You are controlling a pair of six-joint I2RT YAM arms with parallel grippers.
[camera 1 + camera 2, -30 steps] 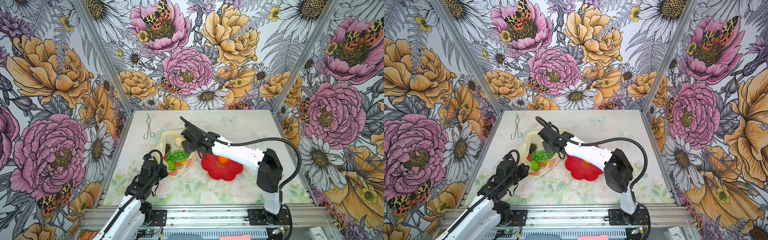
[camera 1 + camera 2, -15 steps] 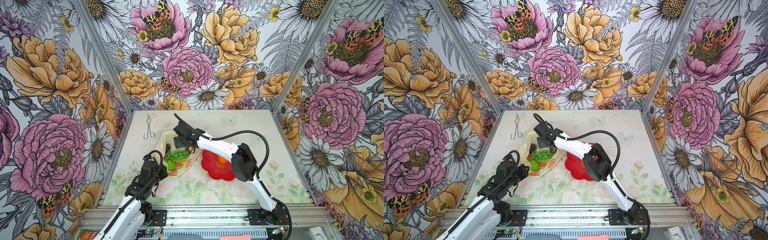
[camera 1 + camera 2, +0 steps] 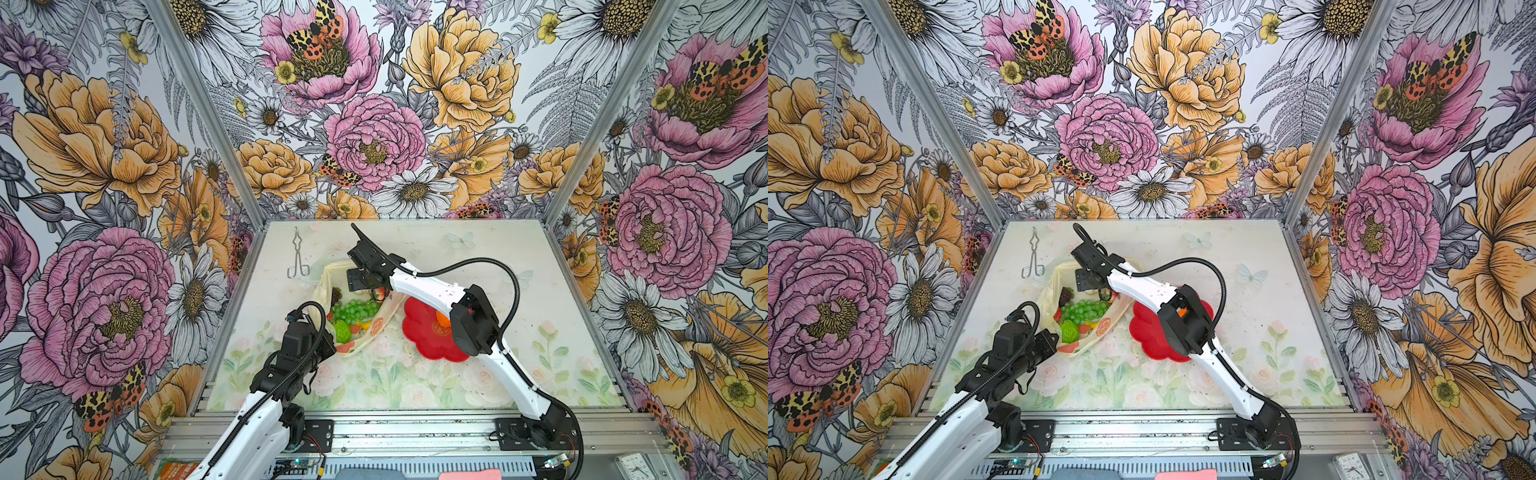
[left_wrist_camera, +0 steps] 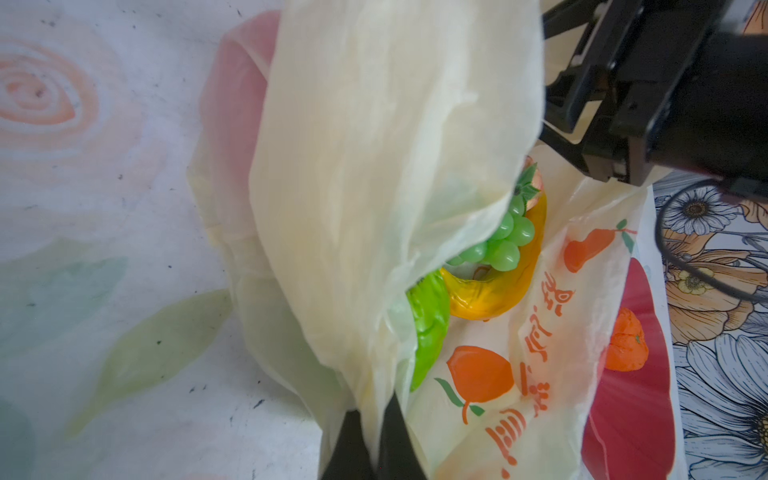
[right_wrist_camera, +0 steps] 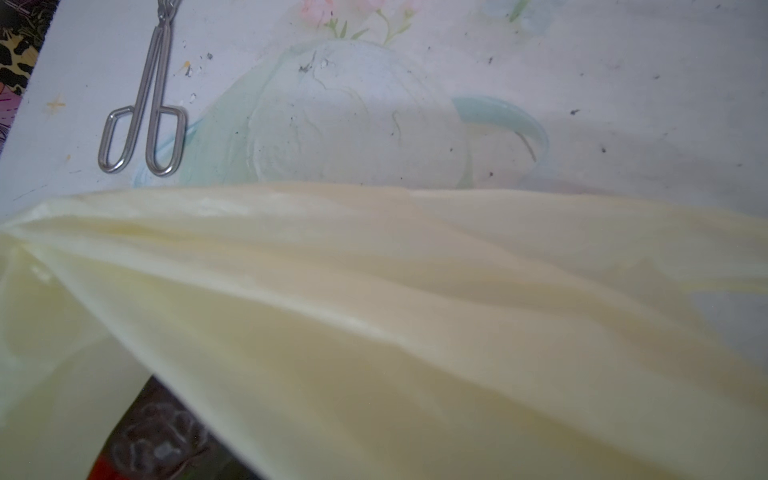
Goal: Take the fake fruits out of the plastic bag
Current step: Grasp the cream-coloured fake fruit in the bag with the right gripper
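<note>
The plastic bag (image 3: 328, 274) (image 3: 1054, 282) lies left of centre, mouth open upward. My left gripper (image 4: 374, 409) (image 3: 332, 345) is shut on the bag's near edge, film pinched between its fingers. Inside show fake fruits: a green grape bunch (image 3: 355, 309) (image 4: 505, 241), a yellow banana (image 4: 498, 299), a green round fruit (image 3: 343, 331), a dark brown one (image 3: 336, 295) and a strawberry (image 3: 379, 293). My right gripper (image 3: 365, 291) (image 3: 1092, 291) reaches into the far end of the mouth, jaws spread apart. Bag film (image 5: 415, 311) hides its fingers in the right wrist view.
A red flower-shaped plate (image 3: 428, 336) (image 3: 1146, 332) sits just right of the bag with an orange fruit (image 3: 442, 320) (image 4: 625, 340) on it, under my right arm's elbow. Metal tongs (image 3: 298, 259) (image 5: 143, 108) lie at the far left, beside the bag.
My right gripper has shifted left and back to the bag's far end, and its elbow has swung in over the plate. The left arm has held still on the bag.
</note>
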